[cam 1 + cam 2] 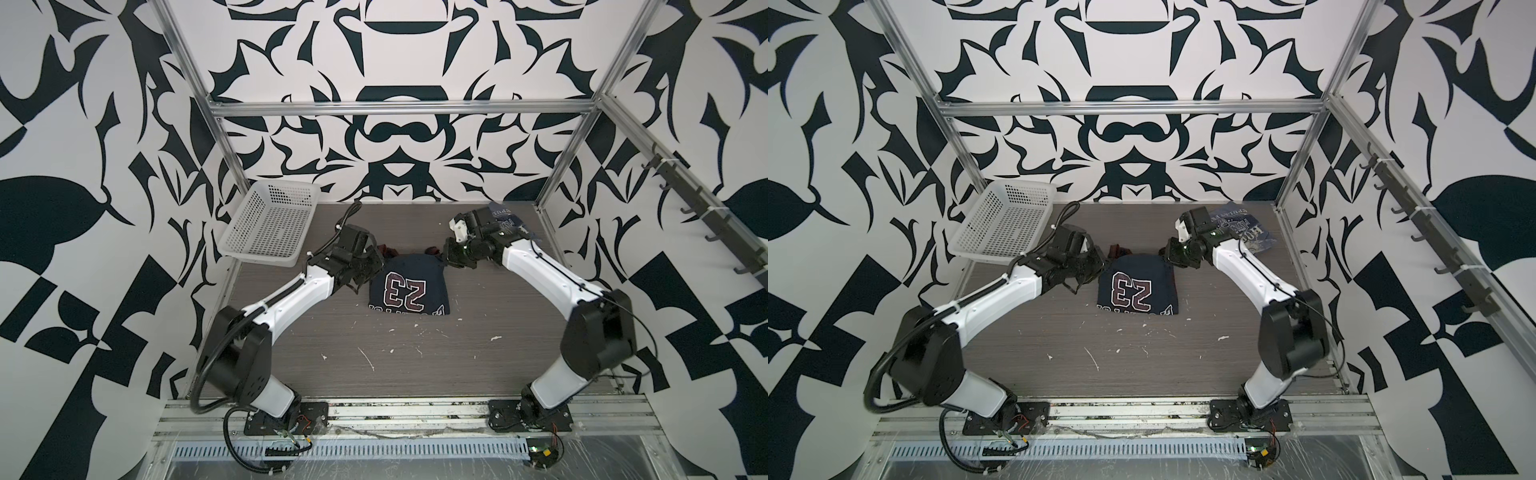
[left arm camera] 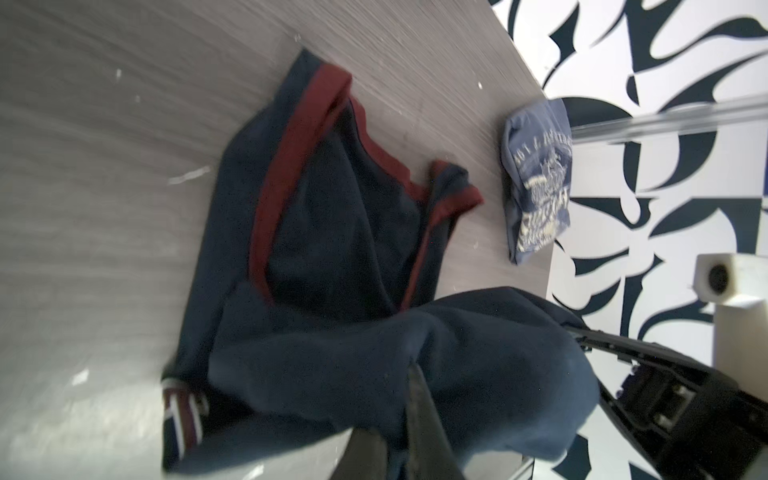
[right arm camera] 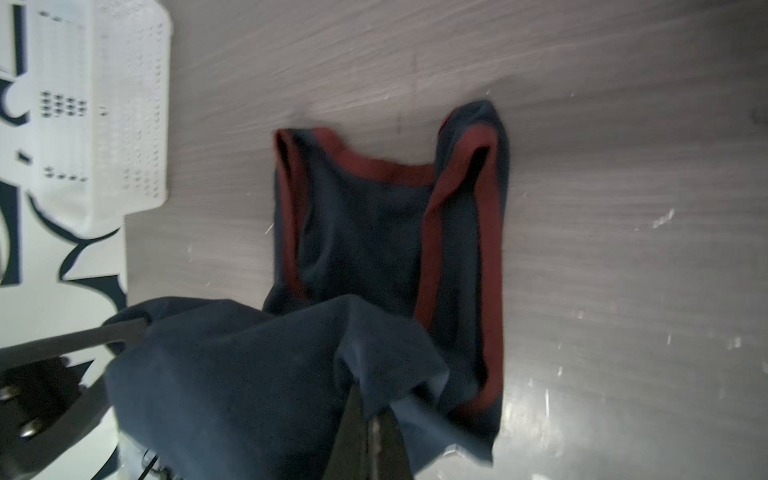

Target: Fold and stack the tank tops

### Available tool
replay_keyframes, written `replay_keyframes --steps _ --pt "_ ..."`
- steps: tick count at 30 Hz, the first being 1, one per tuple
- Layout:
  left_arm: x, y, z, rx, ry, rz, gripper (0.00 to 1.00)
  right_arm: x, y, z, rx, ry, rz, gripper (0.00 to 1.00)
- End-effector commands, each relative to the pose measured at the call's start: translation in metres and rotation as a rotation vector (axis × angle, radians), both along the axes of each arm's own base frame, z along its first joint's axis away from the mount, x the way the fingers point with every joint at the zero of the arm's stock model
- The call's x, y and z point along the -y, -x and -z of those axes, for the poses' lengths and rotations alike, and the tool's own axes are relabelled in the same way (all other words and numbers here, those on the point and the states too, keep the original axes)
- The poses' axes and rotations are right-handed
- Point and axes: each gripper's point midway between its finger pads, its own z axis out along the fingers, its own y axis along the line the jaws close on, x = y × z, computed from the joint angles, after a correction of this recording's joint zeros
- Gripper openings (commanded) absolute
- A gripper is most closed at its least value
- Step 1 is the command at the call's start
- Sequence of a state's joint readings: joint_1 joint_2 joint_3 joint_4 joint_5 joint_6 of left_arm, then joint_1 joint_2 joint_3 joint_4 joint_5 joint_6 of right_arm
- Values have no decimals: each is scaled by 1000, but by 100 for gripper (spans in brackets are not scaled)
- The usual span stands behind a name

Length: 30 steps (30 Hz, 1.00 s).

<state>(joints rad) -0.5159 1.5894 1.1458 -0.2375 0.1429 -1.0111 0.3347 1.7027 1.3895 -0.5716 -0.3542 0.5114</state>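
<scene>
Far left at the back you've got the white perforated basket (image 1: 270, 224), sitting out of this. Next over, your left gripper (image 1: 374, 268) is clamped onto one corner of the navy tank top (image 1: 409, 286), and the wrist view shows cloth bunched right around its fingers. The top sits mid-table (image 1: 415, 365) with the "23" upside-down to the top views. It slopes up from a creased near edge to the two held corners, while its red-trimmed straps lie flat on the wood beyond. Your right gripper (image 1: 446, 257) is pinched tight on the other corner. So I'd say you're mid-fold on the navy one, with the lifted half carried over toward the straps. Next I'd lower both corners together, level, so the edge lands square across the strap end, and only then let go. The slate-blue tank top (image 1: 1246, 232) lies at the back right corner looking already folded, so stacking comes after.
</scene>
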Motion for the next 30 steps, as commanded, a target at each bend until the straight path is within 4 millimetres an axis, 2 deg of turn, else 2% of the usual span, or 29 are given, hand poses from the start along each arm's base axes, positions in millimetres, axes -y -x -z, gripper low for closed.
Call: replay_keyframes --steps 1,4,6,7,9,11,14,17,19,23,28,30 --pt "8 -31 -4 6 64 9 11 1 -35 -14 79 -1 -14 0" --pt "9 -59 6 -4 71 -8 16 3 -63 -5 71 0 3 0" --pt "9 -77 15 -14 65 -16 23 6 -81 3 67 15 21 0" --pt "9 -86 19 -22 67 -12 30 11 -90 8 58 27 38 5" --pt "9 -103 23 -28 68 1 42 26 -103 14 40 74 91 29" --pt "-1 -115 17 -11 33 0 53 38 -111 11 41 125 131 48" --pt "-20 -121 -5 74 -87 -16 65 52 -106 -2 49 207 149 54" --pt "-24 -108 -18 115 -137 21 67 35 -93 -21 125 209 87 54" --pt "-19 -98 -15 123 -147 46 67 17 -81 -20 138 215 31 54" --pt "9 -90 6 119 -99 127 65 -22 -67 3 129 221 -66 54" --pt "27 -106 39 75 -72 157 60 -41 -76 35 78 195 -93 52" --pt "31 -116 51 68 -83 164 58 -40 -83 48 62 214 -86 52"
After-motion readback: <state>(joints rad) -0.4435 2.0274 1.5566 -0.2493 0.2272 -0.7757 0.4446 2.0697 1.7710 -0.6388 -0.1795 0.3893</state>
